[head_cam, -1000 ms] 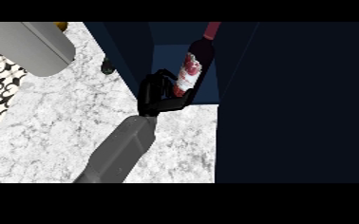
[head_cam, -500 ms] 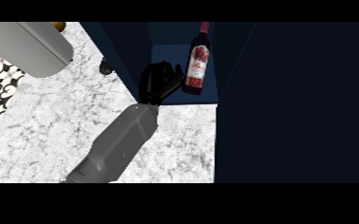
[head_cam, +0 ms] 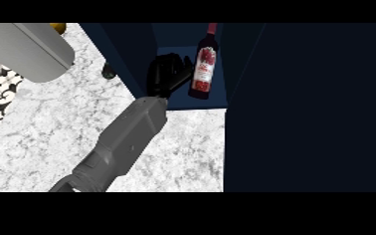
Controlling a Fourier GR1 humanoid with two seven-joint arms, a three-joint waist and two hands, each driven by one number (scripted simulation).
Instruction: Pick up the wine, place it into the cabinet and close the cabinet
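The wine bottle (head_cam: 203, 67), dark with a red label and red cap, stands inside the open dark blue cabinet (head_cam: 197, 103), apart from any hand. My left hand (head_cam: 167, 74) is just left of the bottle at the cabinet's opening. Its fingers are loosely curled and hold nothing. Its grey forearm runs down to the lower left. My right hand does not show.
A wide dark panel (head_cam: 308, 109) of the cabinet fills the right side. On the marble counter (head_cam: 44, 129), a large grey rounded vessel (head_cam: 33, 52) sits at the top left, with a yellow thing (head_cam: 57, 27) behind it. A small black object (head_cam: 109, 72) stands by the cabinet's left wall.
My left hand let go of the wine bottle and moved a little forward. The bottle now stands upright in the cabinet.
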